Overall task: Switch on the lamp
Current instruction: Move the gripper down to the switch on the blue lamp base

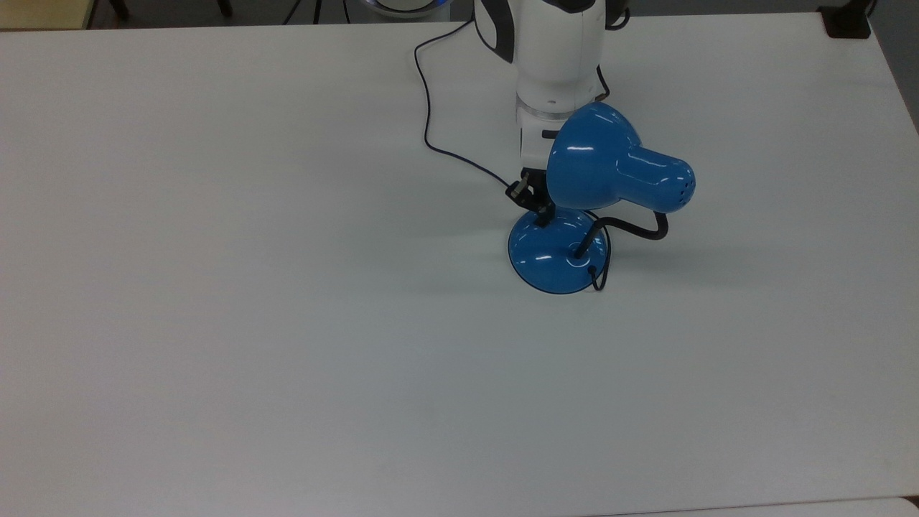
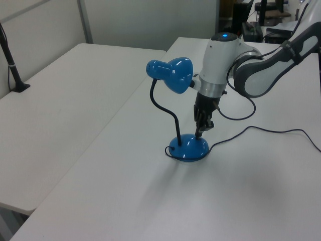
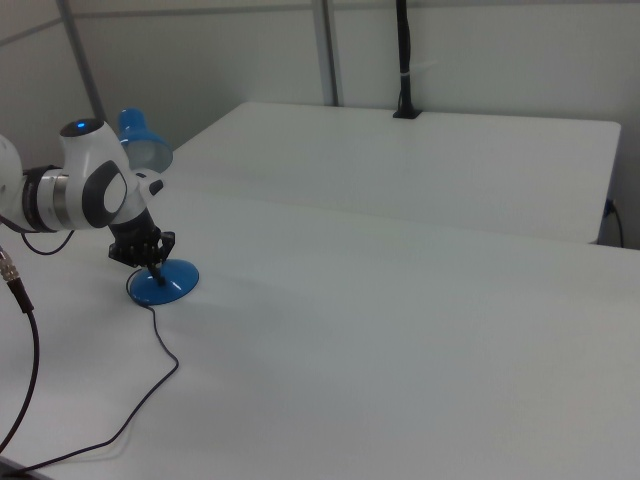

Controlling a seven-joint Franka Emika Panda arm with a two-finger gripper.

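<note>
In the top view, the lamp [image 1: 574,215] stands right of centre in the upper half of the frame on the table [image 1: 215,323], its shade [image 1: 596,161] overhanging the round base [image 1: 556,255]. The gripper [image 1: 540,215] comes down from the frame's top edge, slipped in beside the shade, with its tip on the base's upper left part, where I judge the switch to be; the fingers look pressed together into one point, holding nothing, which suits poking a small button. The cord [image 1: 438,136] trails off toward the top edge. In the left view, the lamp [image 2: 180,110] is mid-frame and the gripper [image 2: 199,131] points steeply down, tip touching or just above the base [image 2: 189,147], right of the neck [image 2: 165,108]. In the right view, at the left edge, the gripper [image 3: 158,270] meets the base [image 3: 165,285] under the arm [image 3: 80,195]; no glow shows, so the lamp is probably not yet lit.
</note>
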